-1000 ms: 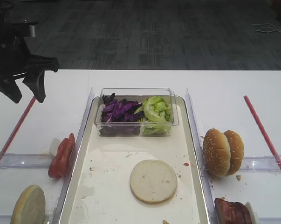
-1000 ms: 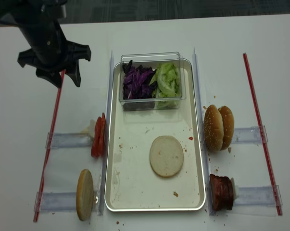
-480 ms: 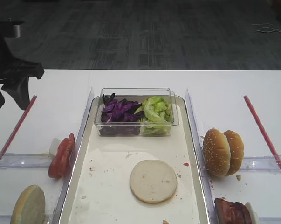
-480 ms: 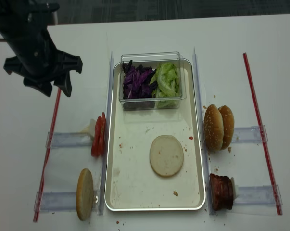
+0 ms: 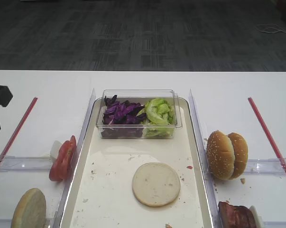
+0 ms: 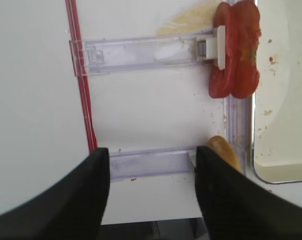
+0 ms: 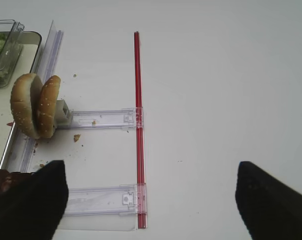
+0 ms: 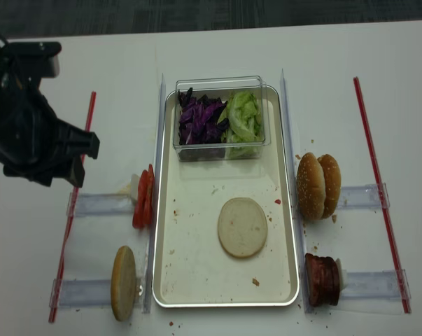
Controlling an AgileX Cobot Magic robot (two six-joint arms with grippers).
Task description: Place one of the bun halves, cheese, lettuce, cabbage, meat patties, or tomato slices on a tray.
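A plain bun half [image 5: 156, 184] lies cut face up on the silver tray [image 8: 197, 273]. Another bun half [image 8: 123, 283] stands on edge left of the tray, below the tomato slices [image 8: 143, 197]. Purple cabbage [image 5: 120, 113] and lettuce [image 5: 158, 114] fill a clear tub at the tray's far end. Meat patties [image 8: 321, 278] sit at the near right. Cheese is out of view. My left gripper [image 6: 153, 200] hovers open and empty over the table left of the tomato slices [image 6: 236, 50]. My right gripper [image 7: 151, 200] is wide open over the bare table at the right.
Two sesame bun halves [image 5: 227, 154] stand on edge right of the tray. Clear plastic rails [image 8: 102, 204] hold the side items. Red strips [image 8: 368, 140] run along both outer sides of the table.
The left arm has swung left and toward the near edge, away from the tub. Its jaws stay open. Nothing on the table has moved.
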